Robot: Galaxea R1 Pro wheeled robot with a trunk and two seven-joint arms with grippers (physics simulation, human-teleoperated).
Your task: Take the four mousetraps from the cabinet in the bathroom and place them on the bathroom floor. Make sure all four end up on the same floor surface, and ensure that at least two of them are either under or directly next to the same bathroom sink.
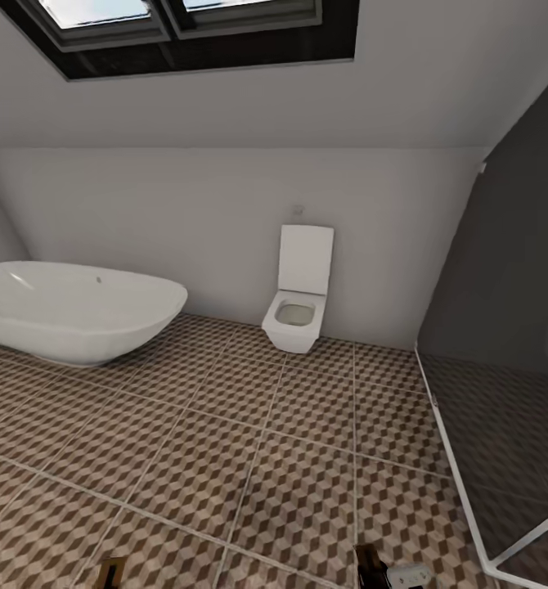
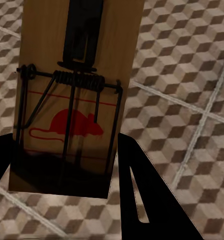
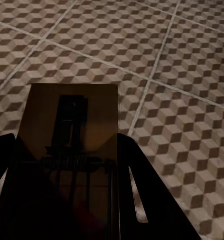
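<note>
Head view looks across the bathroom floor [image 1: 249, 458] with its brown and cream cube tiles, toward a white bathtub [image 1: 78, 311] at the left, a white toilet [image 1: 297, 304] against the far wall, a dark shower area [image 1: 511, 425] at the right and a skylight [image 1: 184, 29] overhead. Left wrist view shows the left gripper [image 2: 64, 165] with its dark fingers [image 2: 142, 200] closed against the sides of a mousetrap [image 2: 74, 90], a wooden board bearing a red mouse print and a wire spring, held above the tiles. Right wrist view shows the right gripper [image 3: 64, 180] likewise clamped on a second mousetrap [image 3: 74, 125], shadowed, also above the tiled floor
</note>
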